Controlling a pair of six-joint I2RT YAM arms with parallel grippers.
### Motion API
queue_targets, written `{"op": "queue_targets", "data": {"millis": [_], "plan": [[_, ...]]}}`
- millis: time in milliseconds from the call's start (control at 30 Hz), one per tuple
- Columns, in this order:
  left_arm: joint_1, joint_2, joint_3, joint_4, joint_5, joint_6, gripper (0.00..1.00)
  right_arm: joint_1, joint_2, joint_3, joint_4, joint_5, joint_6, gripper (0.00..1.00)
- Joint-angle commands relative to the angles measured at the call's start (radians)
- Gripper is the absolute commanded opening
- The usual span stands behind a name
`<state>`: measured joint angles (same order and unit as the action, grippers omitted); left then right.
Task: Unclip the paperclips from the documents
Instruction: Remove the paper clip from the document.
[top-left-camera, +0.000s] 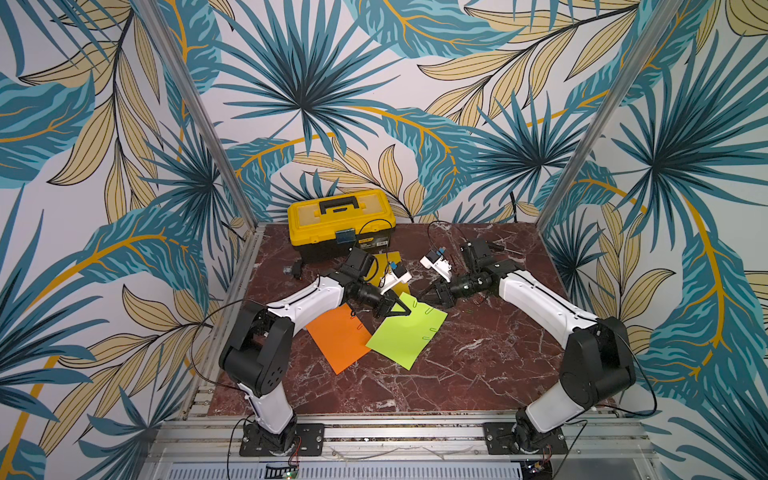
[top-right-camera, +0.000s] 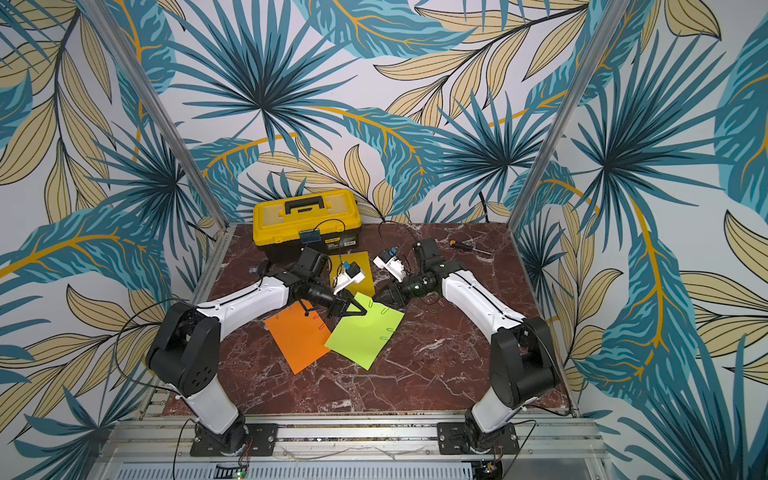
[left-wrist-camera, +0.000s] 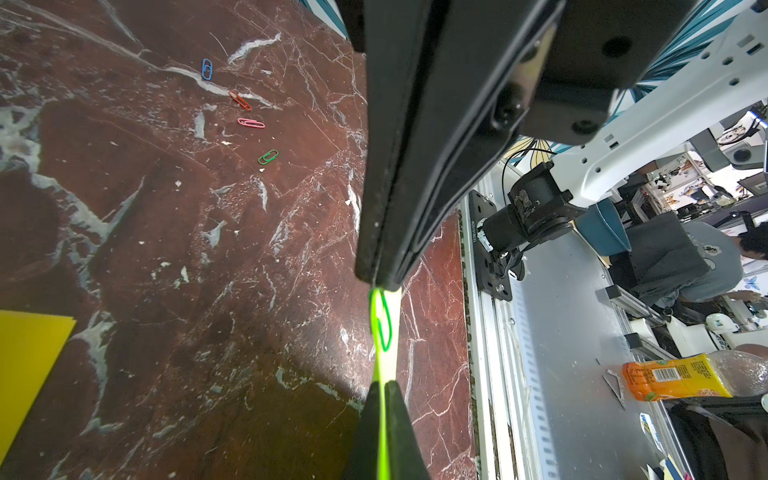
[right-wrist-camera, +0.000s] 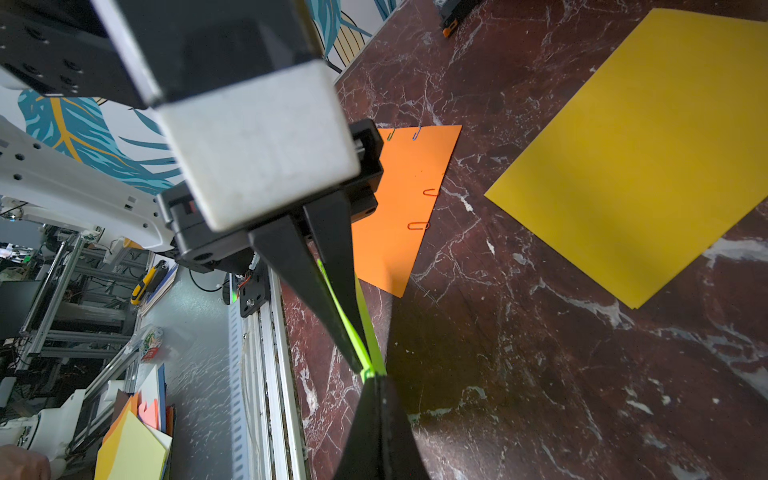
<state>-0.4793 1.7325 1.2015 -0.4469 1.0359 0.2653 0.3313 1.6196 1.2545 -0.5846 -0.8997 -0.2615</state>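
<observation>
Among the documents, the lime green sheet (top-left-camera: 409, 336) lies mid-table, overlapping the orange sheet (top-left-camera: 338, 336); the yellow sheet (right-wrist-camera: 631, 158) lies behind them. My left gripper (left-wrist-camera: 384, 390) is shut on the lime sheet's far edge, lifting it. My right gripper (right-wrist-camera: 375, 376) faces it, shut on the end of a green paperclip (left-wrist-camera: 382, 320) clipped to that edge. More paperclips sit on the lime sheet's right edge (top-left-camera: 432, 329) and on the orange sheet (right-wrist-camera: 431, 192). Several loose paperclips, blue (left-wrist-camera: 206, 68), red (left-wrist-camera: 240, 100), pink (left-wrist-camera: 251, 123) and green (left-wrist-camera: 268, 156), lie on the table.
A yellow-and-black toolbox (top-left-camera: 340, 222) stands at the back left of the marble table (top-left-camera: 457, 374). A small screwdriver (top-right-camera: 463, 246) lies at the back right. Both arms meet over the table's middle.
</observation>
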Motion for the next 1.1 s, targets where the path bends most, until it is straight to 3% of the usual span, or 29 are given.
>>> {"op": "queue_targets", "data": {"millis": [0, 1067], "plan": [[-0.005, -0.013, 0.005, -0.022, 0.001, 0.020, 0.00, -0.003, 0.001, 0.002, -0.013, -0.031, 0.000, 0.05], [-0.005, -0.002, 0.016, -0.029, -0.002, 0.025, 0.00, -0.087, -0.014, -0.009, 0.069, -0.019, 0.091, 0.02]]}}
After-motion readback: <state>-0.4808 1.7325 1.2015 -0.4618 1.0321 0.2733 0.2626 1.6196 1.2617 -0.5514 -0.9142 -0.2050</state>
